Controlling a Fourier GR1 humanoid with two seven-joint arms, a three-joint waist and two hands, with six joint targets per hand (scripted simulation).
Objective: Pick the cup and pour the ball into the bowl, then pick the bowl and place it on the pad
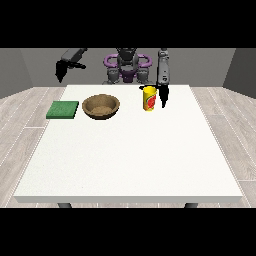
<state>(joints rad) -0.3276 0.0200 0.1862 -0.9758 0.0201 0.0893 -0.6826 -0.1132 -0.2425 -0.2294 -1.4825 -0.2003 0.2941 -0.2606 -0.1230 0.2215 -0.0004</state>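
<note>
Yellow cup [149, 98] with red label, upright near the tabletop's [130, 160] far edge, hand at the view's right [163, 95] just beside it, finger state unclear, brown bowl [101, 106] between cup and green pad [63, 109] at the far left edge, other hand [60, 70] raised off the far left corner, fingers unclear

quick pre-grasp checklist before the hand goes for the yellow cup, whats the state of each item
1. Yellow cup upright on the white table: ok.
2. Hand at the view's right next to the cup: ok, it hangs just beside it; contact cannot tell.
3. Ball inside the cup: cannot tell, the inside is hidden.
4. Brown bowl upright and open side up, ready for the pour: ok.
5. Green pad bare, beside the bowl: ok.
6. Hand at the view's left out of the way: ok, raised beyond the table's far corner.
</note>
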